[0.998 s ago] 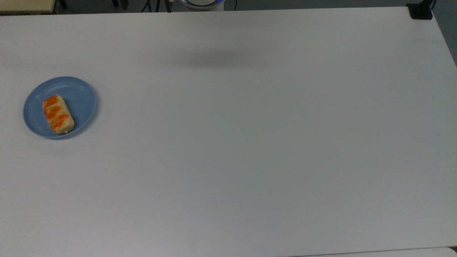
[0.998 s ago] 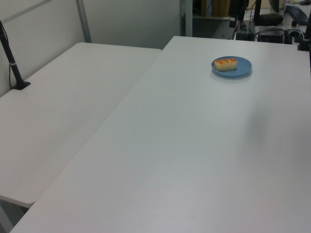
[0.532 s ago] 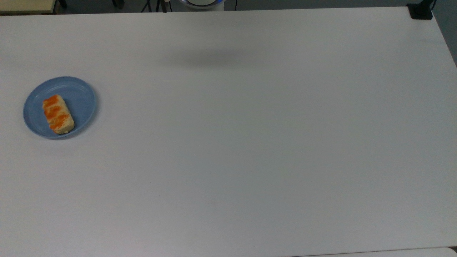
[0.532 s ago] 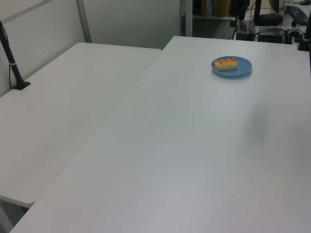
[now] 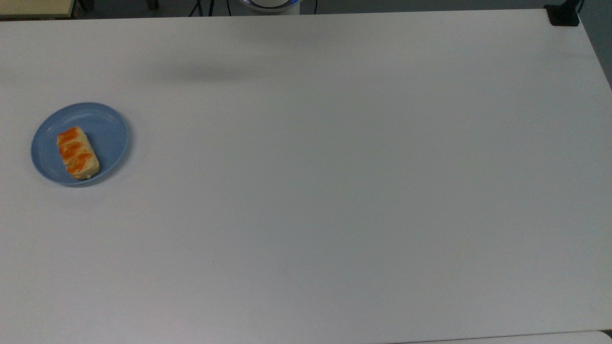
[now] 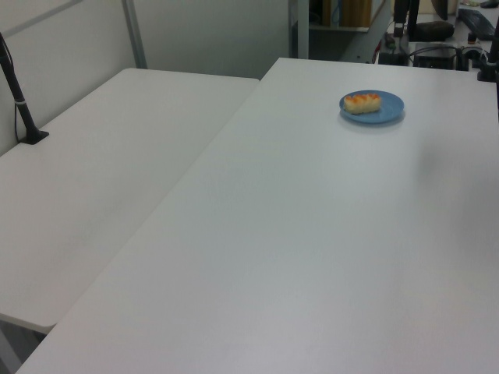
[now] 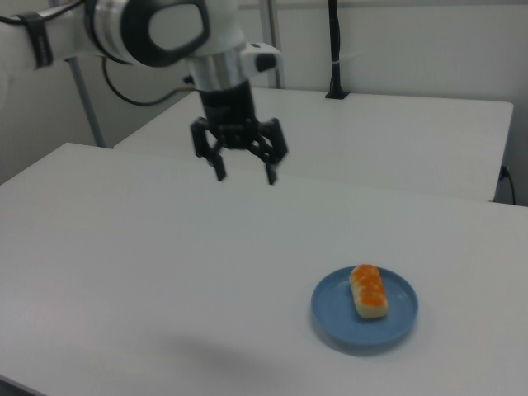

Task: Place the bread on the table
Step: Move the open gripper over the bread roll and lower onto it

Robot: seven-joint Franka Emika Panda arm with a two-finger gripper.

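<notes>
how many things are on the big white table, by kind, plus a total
Bread: 1, lying on the plate
Blue plate: 1, resting on the table
Total: 2

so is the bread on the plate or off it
On the plate. The bread lies flat inside the rim of the blue plate, not on the white table. The gripper hangs open, apart from it.
</notes>
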